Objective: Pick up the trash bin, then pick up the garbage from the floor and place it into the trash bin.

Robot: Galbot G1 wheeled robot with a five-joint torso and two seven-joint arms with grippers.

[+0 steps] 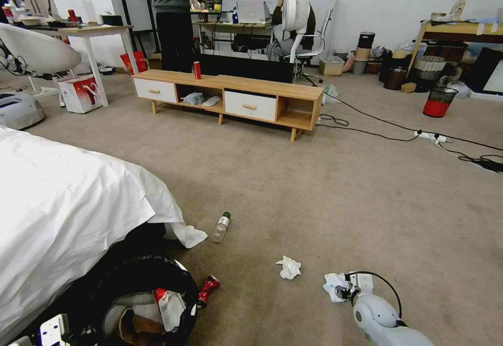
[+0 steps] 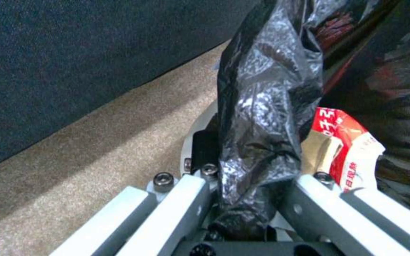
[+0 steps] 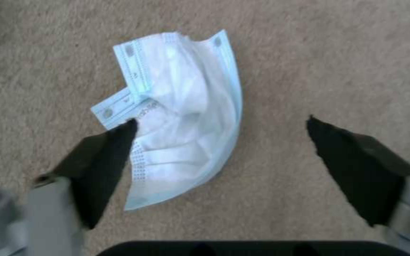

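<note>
The left gripper (image 2: 250,199) is clamped on the black liner of the trash bin (image 1: 144,304), at seven o'clock in the head view. The right gripper (image 3: 221,142), jaws spread wide and holding nothing, hangs over a face mask (image 3: 186,117) at five o'clock. The mask looks light and limp (likely to fold when pinched), so its bunched middle seems best. Beige carpet (image 1: 325,189) gives grip; a bed (image 1: 63,204) crowds nine o'clock

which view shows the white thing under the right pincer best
The right wrist view: the crumpled white and pale-blue pleated face mask lies on the carpet between the open right pincer fingers. In the head view it is a small white scrap partly behind that pincer.
</note>
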